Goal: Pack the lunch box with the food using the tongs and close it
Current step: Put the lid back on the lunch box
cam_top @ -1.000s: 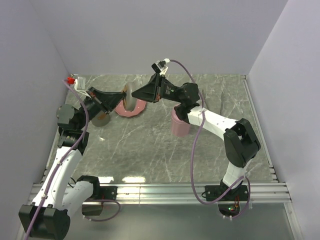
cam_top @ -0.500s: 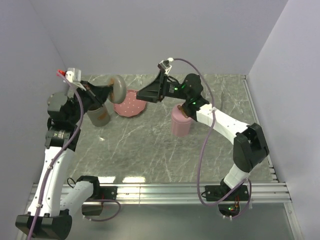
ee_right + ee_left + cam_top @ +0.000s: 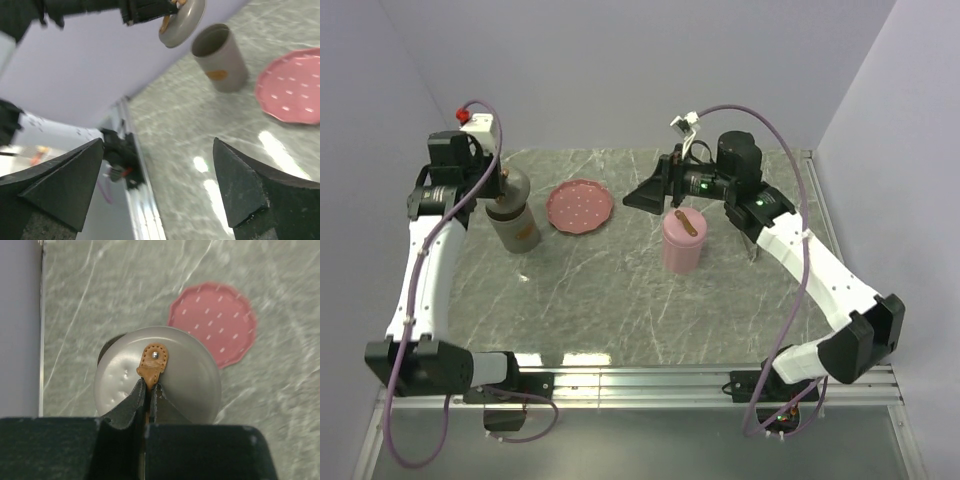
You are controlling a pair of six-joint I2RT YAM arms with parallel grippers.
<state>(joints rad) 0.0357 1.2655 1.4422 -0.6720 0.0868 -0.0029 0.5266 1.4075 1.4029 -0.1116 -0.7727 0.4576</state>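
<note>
Desk [image 3: 620, 300]: marbled grey. It carries two containers and a plate, well apart from one another.
Grey container [image 3: 517, 228]: upright at the far left. The right wrist view shows its mouth open, but what lies inside cannot be seen.
Pink container [image 3: 681, 250]: upright near the middle, with its own lid on and a brown strap across the top.
Plate [image 3: 580, 207]: pink with white dots, between the two containers. It looks bare in every view.
Lid [image 3: 190, 380]: grey and round, held in the air over the grey container and not seated on it.
Left pincer [image 3: 149, 387]: together, clamped on the lid's brown tab [image 3: 152, 362].
Right pincer [image 3: 158, 150]: wide apart and holding nothing, hanging above the desk just beside the pink container.
Food: not visible anywhere. With the plate bare, it is probably already packed.
Tongs: I cannot make them out.
Done, as judged: the packing seems finished.
Left, as judged: lower the lid squarely onto the grey container's rim, then let go of the tab.
</note>
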